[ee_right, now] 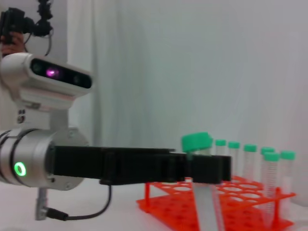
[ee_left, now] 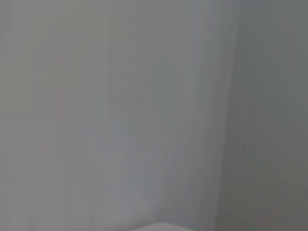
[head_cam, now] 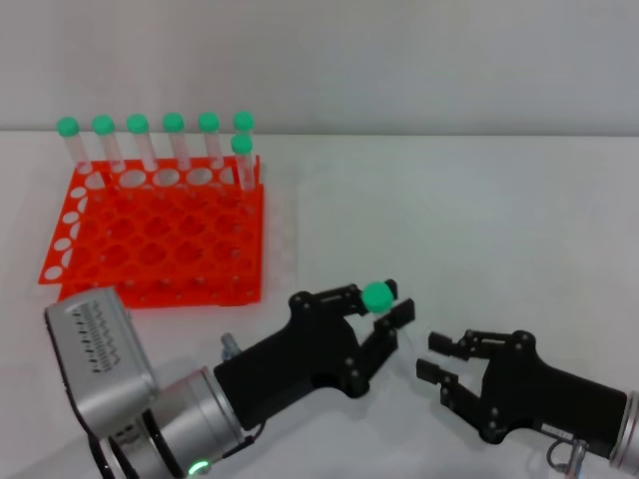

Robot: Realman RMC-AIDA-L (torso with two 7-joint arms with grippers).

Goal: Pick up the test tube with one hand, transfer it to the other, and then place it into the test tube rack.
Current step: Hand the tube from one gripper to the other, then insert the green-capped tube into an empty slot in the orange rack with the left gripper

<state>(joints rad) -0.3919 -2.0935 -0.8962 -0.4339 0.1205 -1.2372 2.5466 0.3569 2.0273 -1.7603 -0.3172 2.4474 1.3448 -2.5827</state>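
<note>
The test tube (head_cam: 377, 296) has a bright green cap and a clear body. The left hand (head_cam: 384, 317) is black, on a silver-grey arm with a small green light (ee_right: 19, 169). The right hand (head_cam: 431, 357) is black too. The test tube rack (head_cam: 160, 239) is bright orange-red with rows of round holes. The other tubes (head_cam: 150, 140) in it are clear with green caps. The surface (head_cam: 449, 220) is white. The wall (head_cam: 399, 60) behind is pale grey. The camera (ee_right: 60, 73) on the left arm is white with a black front and a pink glow.
</note>
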